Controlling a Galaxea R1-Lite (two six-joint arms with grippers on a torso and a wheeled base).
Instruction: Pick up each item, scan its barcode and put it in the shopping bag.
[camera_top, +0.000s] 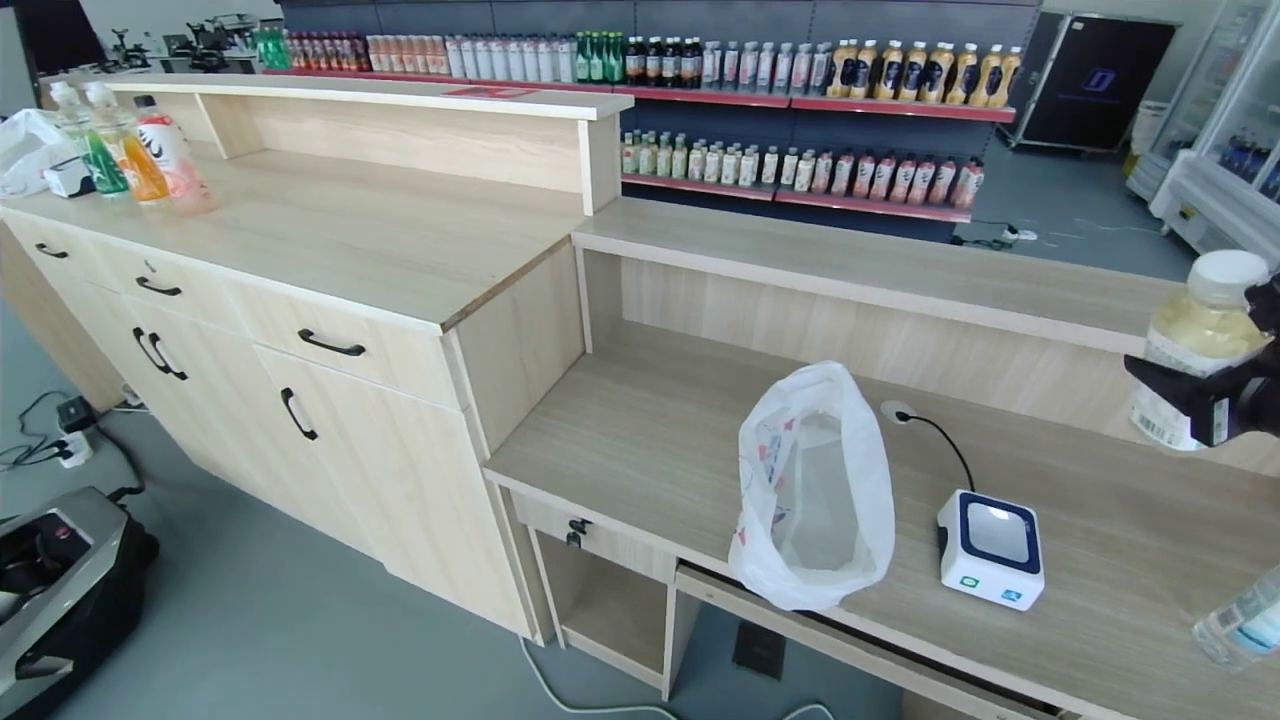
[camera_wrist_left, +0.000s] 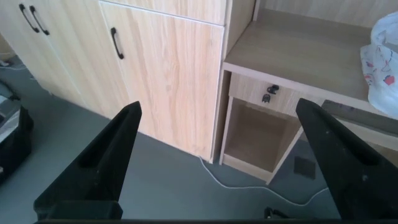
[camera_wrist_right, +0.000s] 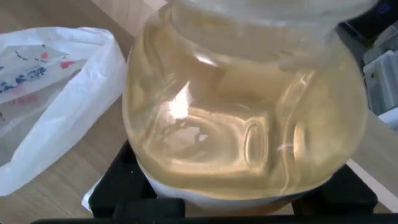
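My right gripper (camera_top: 1195, 400) is clamped around a white-capped bottle (camera_top: 1200, 330) of pale yellow drink, up above the counter (camera_top: 650, 430) at far right, beyond the scanner (camera_top: 990, 548). The shopping bag (camera_top: 815, 490) stands open and looks empty, just left of the scanner. My left gripper (camera_wrist_left: 219, 109) is spread wide, holding nothing.

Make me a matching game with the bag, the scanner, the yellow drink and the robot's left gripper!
1 shopping bag
2 scanner
3 yellow drink bottle
4 left gripper

A held in the fingers of the right gripper
B fingers spread, nothing between them
C white plastic, mouth open, on the desk
D white box with a black cable

Pairs: 1-C, 2-D, 3-A, 4-B
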